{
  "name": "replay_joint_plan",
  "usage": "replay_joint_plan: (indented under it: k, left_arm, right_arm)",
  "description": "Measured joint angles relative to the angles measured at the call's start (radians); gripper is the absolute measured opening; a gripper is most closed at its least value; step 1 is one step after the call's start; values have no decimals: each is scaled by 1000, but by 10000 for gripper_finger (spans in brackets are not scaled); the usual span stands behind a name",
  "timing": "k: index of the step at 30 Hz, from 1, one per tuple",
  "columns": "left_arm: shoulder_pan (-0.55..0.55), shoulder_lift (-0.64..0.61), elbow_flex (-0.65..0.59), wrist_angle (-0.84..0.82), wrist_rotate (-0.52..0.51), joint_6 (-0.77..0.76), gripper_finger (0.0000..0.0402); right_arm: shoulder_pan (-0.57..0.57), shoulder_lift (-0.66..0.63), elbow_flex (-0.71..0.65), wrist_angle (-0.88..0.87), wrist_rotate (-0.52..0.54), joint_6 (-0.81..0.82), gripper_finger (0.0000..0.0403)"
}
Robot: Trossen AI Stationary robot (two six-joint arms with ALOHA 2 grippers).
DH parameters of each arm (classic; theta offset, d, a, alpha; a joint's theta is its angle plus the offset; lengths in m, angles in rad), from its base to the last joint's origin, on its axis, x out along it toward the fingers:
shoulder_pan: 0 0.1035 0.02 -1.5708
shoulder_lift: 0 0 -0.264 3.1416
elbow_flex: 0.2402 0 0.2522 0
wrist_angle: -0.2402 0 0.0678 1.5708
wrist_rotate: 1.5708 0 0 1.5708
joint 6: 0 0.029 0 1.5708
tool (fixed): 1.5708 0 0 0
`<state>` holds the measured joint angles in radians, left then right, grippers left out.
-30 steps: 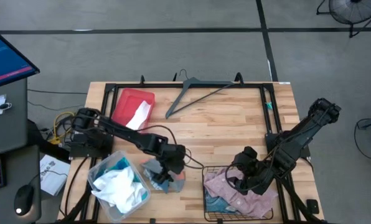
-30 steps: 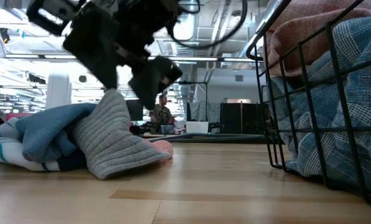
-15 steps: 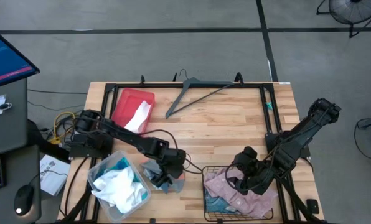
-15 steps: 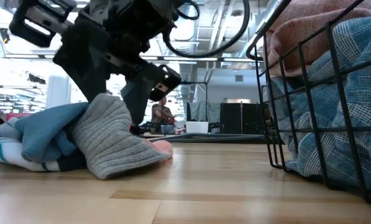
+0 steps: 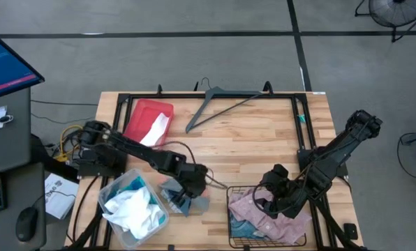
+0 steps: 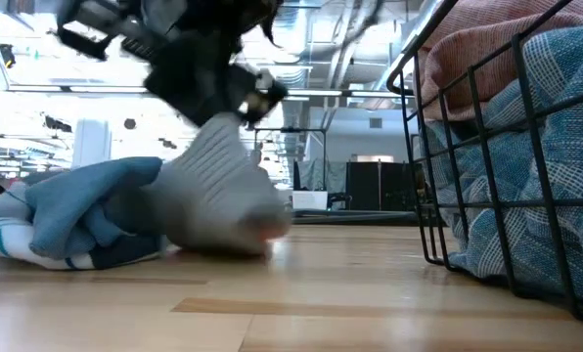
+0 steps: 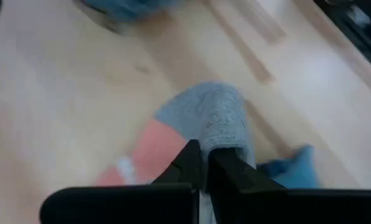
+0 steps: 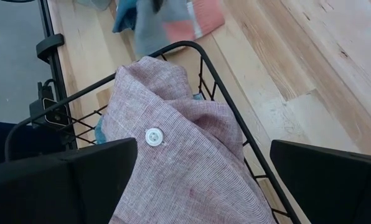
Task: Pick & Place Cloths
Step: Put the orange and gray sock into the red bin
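- high view: your left gripper (image 5: 188,187) has pinched the grey cloth (image 5: 188,196) at the bench (image 5: 264,139) pile, 6 o'clock edge.
- low view: the grey cloth (image 6: 228,186) now lifts off the blue cloth (image 6: 86,200).
- left wrist view: jaws narrow, clamping grey cloth (image 7: 220,121); carry it next.
- right wrist view: your right gripper (image 8: 201,171) waits wide over the basket (image 8: 223,87).

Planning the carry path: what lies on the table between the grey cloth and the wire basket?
In the low view, only bare wood lies between the grey cloth and the wire basket.
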<state>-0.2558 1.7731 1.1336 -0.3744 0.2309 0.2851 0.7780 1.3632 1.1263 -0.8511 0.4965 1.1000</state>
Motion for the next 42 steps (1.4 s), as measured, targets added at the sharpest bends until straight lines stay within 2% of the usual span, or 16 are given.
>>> replay_joint_plan:
  k: [4,10,15,21,25,34,42]
  left_arm:
    - [40,-134,0,-10,-159,3,1]
    - [131,-419,1,-53,-385,24,1]
    - [235,-658,2,-131,-471,60,0]
    - [399,-852,2,-216,-567,119,0]
    - [530,-919,2,-255,-653,180,0]
    - [819,-933,-23,-301,-678,399,0]
    - [943,-901,-129,-298,-679,418,0]
  right_arm:
    - [0,0,0,0,0,0,363]
    - [0,0,0,0,2,0,363]
    - [0,0,0,-1,2,0,363]
    - [-1,0,0,-1,3,-1,363]
    - [-1,0,0,-1,3,-1,363]
    - [-1,0,0,-1,8,-1,363]
    - [-1,0,0,0,29,-1,363]
